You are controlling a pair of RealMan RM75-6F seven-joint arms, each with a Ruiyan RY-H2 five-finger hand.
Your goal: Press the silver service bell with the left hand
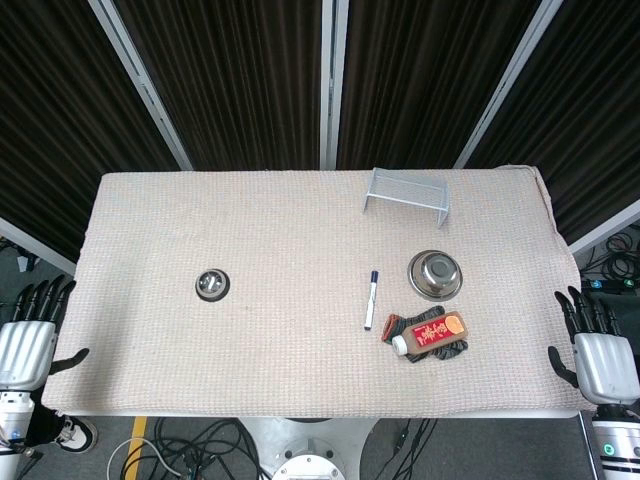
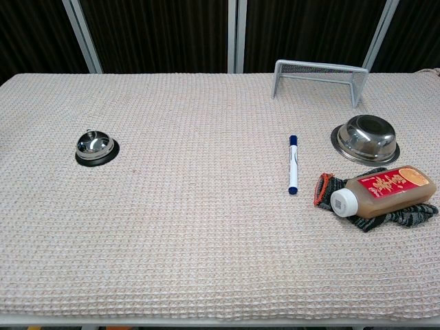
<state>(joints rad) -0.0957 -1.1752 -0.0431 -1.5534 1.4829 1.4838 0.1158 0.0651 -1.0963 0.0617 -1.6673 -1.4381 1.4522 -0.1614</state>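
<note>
The silver service bell (image 1: 212, 285) (image 2: 95, 146) sits on a black base on the left half of the woven cloth, nothing touching it. My left hand (image 1: 28, 335) hangs open beside the table's left front corner, fingers spread, well left of and nearer than the bell. My right hand (image 1: 600, 350) is open off the right front corner. Neither hand shows in the chest view.
A blue-capped white marker (image 1: 370, 300) (image 2: 293, 163) lies mid-table. Right of it a brown sauce bottle (image 1: 430, 334) (image 2: 381, 191) lies on a dark glove. A steel bowl (image 1: 435, 274) (image 2: 366, 138) and a wire mesh rack (image 1: 407, 195) (image 2: 320, 77) stand at the right back.
</note>
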